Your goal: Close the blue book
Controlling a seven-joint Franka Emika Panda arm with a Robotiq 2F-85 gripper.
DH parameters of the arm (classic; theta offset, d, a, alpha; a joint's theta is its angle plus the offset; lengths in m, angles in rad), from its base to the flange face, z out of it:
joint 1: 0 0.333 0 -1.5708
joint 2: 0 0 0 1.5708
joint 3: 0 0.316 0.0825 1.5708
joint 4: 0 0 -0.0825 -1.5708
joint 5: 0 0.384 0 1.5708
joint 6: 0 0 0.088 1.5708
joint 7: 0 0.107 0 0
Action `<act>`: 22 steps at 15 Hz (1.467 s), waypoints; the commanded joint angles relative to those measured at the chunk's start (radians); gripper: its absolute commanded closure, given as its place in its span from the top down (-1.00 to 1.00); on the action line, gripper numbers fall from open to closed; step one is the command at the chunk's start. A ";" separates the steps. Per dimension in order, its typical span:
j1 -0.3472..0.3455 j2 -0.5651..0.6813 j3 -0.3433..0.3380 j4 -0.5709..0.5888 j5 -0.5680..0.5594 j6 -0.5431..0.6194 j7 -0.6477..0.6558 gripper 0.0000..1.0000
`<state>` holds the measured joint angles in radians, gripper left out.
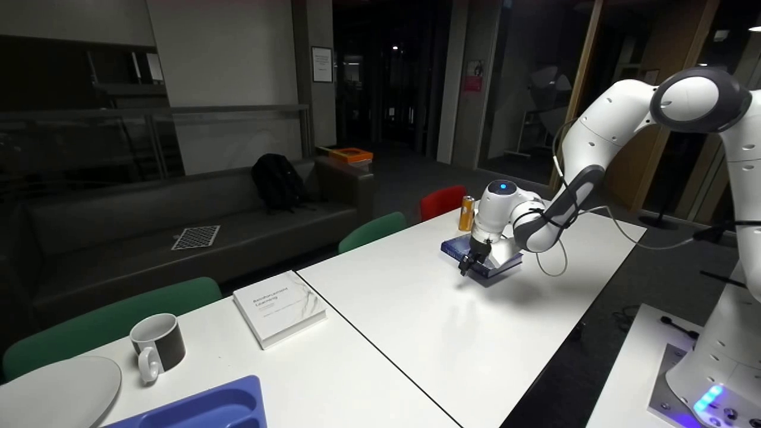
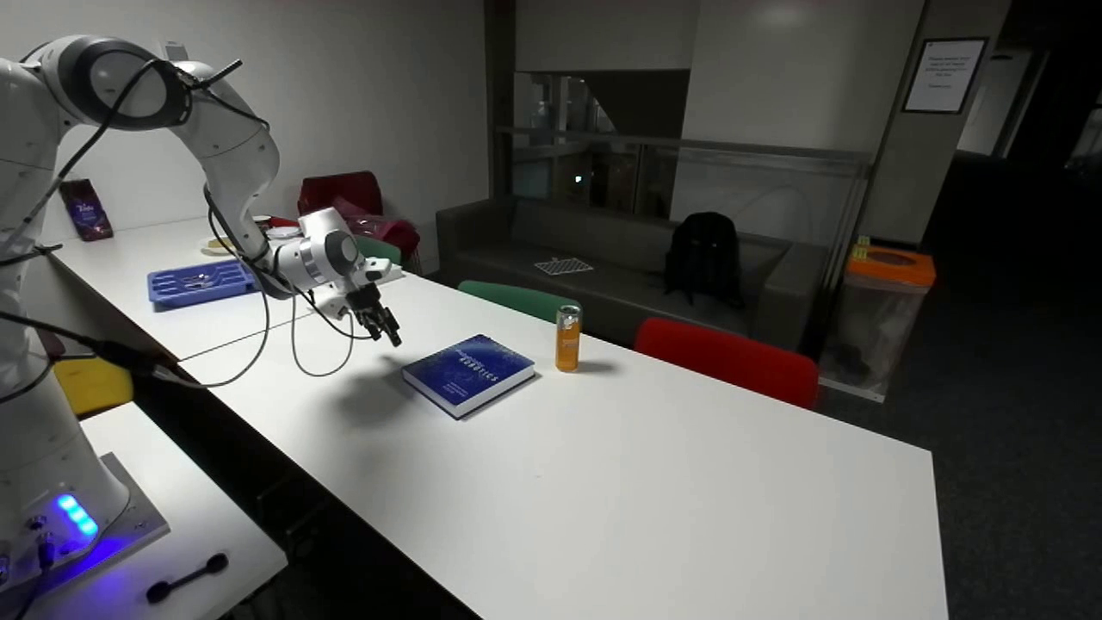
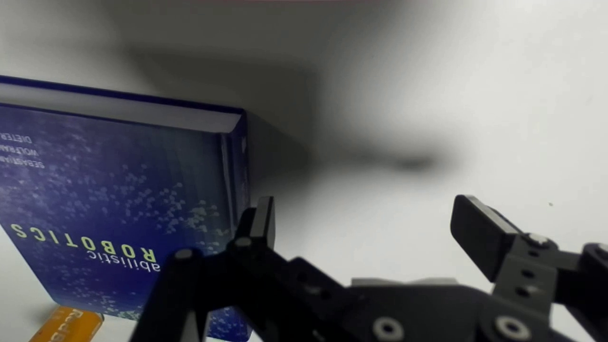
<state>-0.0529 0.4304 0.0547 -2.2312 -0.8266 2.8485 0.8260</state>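
The blue book [image 2: 469, 370] lies flat and shut on the white table, its blue front cover facing up. In an exterior view the arm hides part of the book [image 1: 456, 245]. In the wrist view the book [image 3: 114, 190] fills the left side, its spine edge toward the gripper. My gripper [image 3: 363, 209] is open with bare table between its fingers; its left finger overlaps the book's spine edge in that view. The gripper, also seen in both exterior views [image 1: 467, 264] [image 2: 389, 331], is above the table beside the spine; I see no contact.
An orange can [image 2: 567, 338] stands just behind the book. A white book [image 1: 279, 308], a mug [image 1: 158, 345], a plate [image 1: 56, 392] and a blue tray [image 1: 205, 407] are farther along the table [image 2: 689, 482]. Green and red chairs [image 2: 727, 357] line its far edge.
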 commanded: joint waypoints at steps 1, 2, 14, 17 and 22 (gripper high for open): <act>0.012 -0.006 -0.009 -0.003 -0.016 -0.002 0.015 1.00; 0.014 -0.004 -0.008 -0.002 -0.018 -0.002 0.016 1.00; -0.033 0.073 0.016 0.053 0.071 -0.002 -0.027 1.00; -0.048 0.102 0.029 0.073 0.104 -0.004 -0.040 1.00; -0.056 0.127 0.034 0.097 0.114 -0.004 -0.042 1.00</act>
<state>-0.0803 0.5434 0.0638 -2.1581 -0.7403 2.8485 0.8251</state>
